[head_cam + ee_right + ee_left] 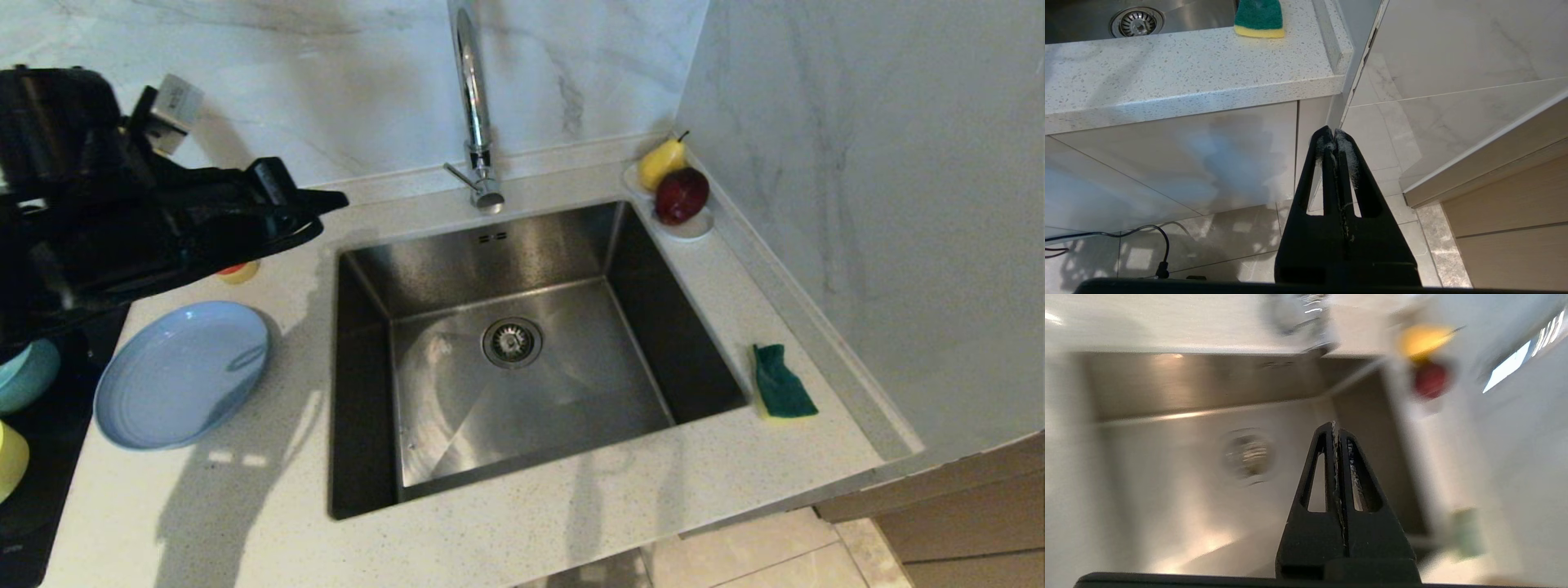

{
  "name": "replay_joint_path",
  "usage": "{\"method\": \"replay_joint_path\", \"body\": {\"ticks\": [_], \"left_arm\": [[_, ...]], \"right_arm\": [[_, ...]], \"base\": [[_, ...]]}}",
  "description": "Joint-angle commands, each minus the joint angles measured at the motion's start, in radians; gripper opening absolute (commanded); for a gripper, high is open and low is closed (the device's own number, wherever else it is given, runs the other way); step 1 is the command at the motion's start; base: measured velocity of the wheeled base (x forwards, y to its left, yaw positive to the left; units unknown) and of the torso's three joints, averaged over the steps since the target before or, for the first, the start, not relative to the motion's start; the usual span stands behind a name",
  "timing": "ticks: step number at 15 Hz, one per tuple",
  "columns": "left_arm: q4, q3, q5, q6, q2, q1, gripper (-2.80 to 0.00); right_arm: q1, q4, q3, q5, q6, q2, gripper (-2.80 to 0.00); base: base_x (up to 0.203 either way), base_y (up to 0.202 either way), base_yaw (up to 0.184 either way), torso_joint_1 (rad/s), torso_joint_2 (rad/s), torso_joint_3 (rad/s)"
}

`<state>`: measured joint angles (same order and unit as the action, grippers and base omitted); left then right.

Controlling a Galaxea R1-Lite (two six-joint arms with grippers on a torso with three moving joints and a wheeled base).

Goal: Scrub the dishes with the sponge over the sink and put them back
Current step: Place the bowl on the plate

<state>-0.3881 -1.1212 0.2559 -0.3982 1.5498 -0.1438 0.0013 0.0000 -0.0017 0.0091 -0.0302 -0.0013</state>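
Left gripper [331, 198] pinched closed, empty, upper left of frame, aimed toward sink [522, 245]. Right gripper [1334, 136] closed, parked in front of counter. Sponge [781, 382] right of basin, plate [181, 373] left. Suggest opening jaws before descending onto plate rim.

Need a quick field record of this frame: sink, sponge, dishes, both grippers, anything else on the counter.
sink: steel basin, empty, drain strainer in the middle, tap behind
sponge: on the counter right of the sink, green face up
plate: on the counter left of the sink, empty
teal bowl: at the left edge, partly hidden
yellow bowl: at the left edge, mostly cut off
left gripper: shut, empty, raised above the counter left of the sink
right gripper: shut, empty, parked above counter height in front of the cabinet
other: pear and apple on a white dish in the back corner
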Motion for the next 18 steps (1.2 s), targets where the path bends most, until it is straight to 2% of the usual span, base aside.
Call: {"method": "replay_joint_path", "body": {"ticks": [1, 3, 5, 6, 10, 12, 14, 18], "left_arm": [[0.013, 0.174, -0.111, 0.19, -0.265, 0.002, -2.8], [0.022, 0.301, -0.214, 0.291, -0.42, 0.003, -2.8], [0.029, 0.432, -0.292, 0.351, -0.6, 0.003, -2.8], [0.031, 0.492, -0.311, 0.366, -0.683, 0.003, -2.8], [0.085, 0.767, -0.39, 0.395, -1.044, 0.005, -2.8], [0.16, 0.852, -0.451, 0.4, -1.182, 0.014, -2.8], [0.238, 0.909, -0.493, 0.404, -1.278, 0.057, -2.8], [0.31, 1.026, -0.496, 0.415, -1.507, 0.114, -2.8]], "right_arm": [[0.0, 0.0, 0.0, 0.0, 0.0, 0.0, -2.8], [0.0, 0.0, 0.0, 0.0, -0.002, 0.0, -2.8], [0.0, 0.0, 0.0, 0.0, 0.0, 0.0, -2.8], [0.0, 0.0, 0.0, 0.0, 0.0, 0.0, -2.8], [0.0, 0.0, 0.0, 0.002, 0.0, 0.0, -2.8], [0.0, 0.0, 0.0, 0.0, 0.0, 0.0, -2.8], [0.0, 0.0, 0.0, 0.0, 0.0, 0.0, -2.8], [0.0, 0.0, 0.0, 0.0, 0.0, 0.0, -2.8]], "base": [[0.0, 0.0, 0.0, 0.0, 0.0, 0.0], [0.0, 0.0, 0.0, 0.0, 0.0, 0.0], [0.0, 0.0, 0.0, 0.0, 0.0, 0.0], [0.0, 0.0, 0.0, 0.0, 0.0, 0.0], [0.0, 0.0, 0.0, 0.0, 0.0, 0.0], [0.0, 0.0, 0.0, 0.0, 0.0, 0.0], [0.0, 0.0, 0.0, 0.0, 0.0, 0.0], [0.0, 0.0, 0.0, 0.0, 0.0, 0.0]]}}
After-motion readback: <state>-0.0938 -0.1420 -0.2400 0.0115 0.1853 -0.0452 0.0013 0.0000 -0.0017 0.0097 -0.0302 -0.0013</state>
